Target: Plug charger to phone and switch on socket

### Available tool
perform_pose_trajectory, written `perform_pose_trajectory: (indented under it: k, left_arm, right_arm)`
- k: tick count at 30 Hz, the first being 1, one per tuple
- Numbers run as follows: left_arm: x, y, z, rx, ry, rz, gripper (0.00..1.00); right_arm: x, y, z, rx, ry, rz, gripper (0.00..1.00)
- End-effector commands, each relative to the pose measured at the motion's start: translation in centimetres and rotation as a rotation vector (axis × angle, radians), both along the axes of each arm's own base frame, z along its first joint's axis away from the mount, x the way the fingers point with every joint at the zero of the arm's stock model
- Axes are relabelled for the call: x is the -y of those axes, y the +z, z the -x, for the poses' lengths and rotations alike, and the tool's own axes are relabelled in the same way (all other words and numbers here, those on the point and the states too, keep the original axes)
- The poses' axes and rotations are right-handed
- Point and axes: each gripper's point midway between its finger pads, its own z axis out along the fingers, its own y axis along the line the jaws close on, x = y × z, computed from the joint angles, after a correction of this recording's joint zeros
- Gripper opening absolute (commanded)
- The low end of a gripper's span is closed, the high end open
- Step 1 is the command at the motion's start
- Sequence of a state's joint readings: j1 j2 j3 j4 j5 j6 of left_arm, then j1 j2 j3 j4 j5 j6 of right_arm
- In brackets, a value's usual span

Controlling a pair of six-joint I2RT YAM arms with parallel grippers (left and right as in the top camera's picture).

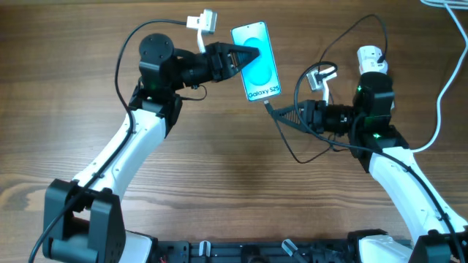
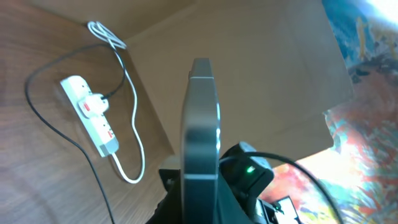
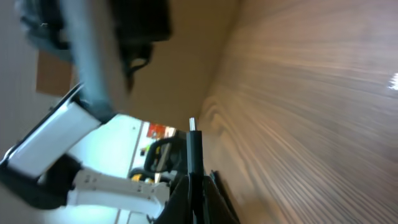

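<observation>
Nearest the robot's side of the table (image 1: 219, 183), the right pincer (image 1: 285, 113) is closed tight on the plug end of the charger (image 1: 269, 108). The right wrist view shows the dark plug standing up out of the narrow grip with its small metal tip bare. From there the thin black cable loops toward the robot and then back up under the right arm.

Just beyond the plug tip is the phone (image 1: 257, 62), held above the table with its cyan-green screen up and its "Galaxy S25" end facing the plug. The tip sits just beside that end; whether the two touch cannot be told. The left pincer (image 1: 247, 55) reaches in from the left and is clamped on the phone across its upper half. In the left wrist view the phone shows edge-on, a grey slab rising from between the dark fingers (image 2: 233, 190).

Farther back on the right, the socket (image 2: 90, 115) lies flat on the table, partly covered by the right arm in the overhead view. A white adapter (image 2: 93, 104) is plugged into it, and its thick white lead (image 2: 134, 149) curls away from one end.
</observation>
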State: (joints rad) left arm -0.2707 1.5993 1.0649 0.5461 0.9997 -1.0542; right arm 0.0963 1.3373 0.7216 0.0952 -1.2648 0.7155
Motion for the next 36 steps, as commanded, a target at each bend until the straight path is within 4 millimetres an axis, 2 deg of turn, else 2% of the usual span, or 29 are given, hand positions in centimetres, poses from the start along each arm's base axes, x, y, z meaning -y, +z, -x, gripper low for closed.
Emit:
perform_pose_trajectory:
  k: [1,2,4,5,6,7,9,12,17,21,31,36]
  left_arm:
    - [-2.2,1.0,-1.5,0.028,0.064,0.008,0.04]
    - [-2.5,0.9,-1.7,0.024,0.072,0.007,0.04]
    - [-2.8,0.7,-1.9,0.009,0.080,0.003,0.04]
    - [-2.9,0.4,-1.9,-0.007,0.082,-0.001,0.04]
    - [-2.9,0.2,-1.9,-0.012,0.083,-0.007,0.04]
    - [-2.9,0.1,-1.9,-0.003,0.083,-0.012,0.04]
    - [-2.9,0.1,-2.0,0.006,0.087,-0.015,0.04]
    - [-2.9,0.1,-2.0,0.005,0.086,-0.015,0.04]
    - [-2.9,-0.9,-1.9,-0.051,0.082,-0.029,0.04]
    - [-2.9,-1.0,-1.9,-0.062,0.082,-0.032,0.04]
    - [-5.0,-1.0,-2.4,-0.065,0.093,-0.027,0.04]
    - [-5.2,-1.0,-2.4,-0.065,0.094,-0.027,0.04]
  right_arm:
    - [1.6,-3.5,-2.5,0.017,-0.179,0.179,0.04]
    - [2.7,-5.3,-3.4,-0.014,-0.261,0.266,0.04]
    - [6.1,-9.1,-4.7,-0.099,-0.454,0.483,0.04]
    - [8.8,-11.3,-4.9,-0.149,-0.573,0.630,0.04]
    - [10.9,-12.8,-4.7,-0.189,-0.670,0.760,0.04]
    - [11.4,-13.2,-4.7,-0.187,-0.693,0.808,0.04]
    - [11.5,-13.7,-4.8,-0.162,-0.717,0.875,0.04]
    - [11.1,-15.4,-5.0,-0.122,-0.731,1.002,0.05]
    - [9.5,-20.1,-4.0,-0.148,-0.646,1.143,0.04]
    - [9.7,-22.8,-3.3,-0.215,-0.623,1.182,0.04]
    - [10.1,-26.6,-1.5,-0.306,-0.554,1.253,0.12]
    - [10.3,-27.2,-1.1,-0.325,-0.542,1.269,0.23]
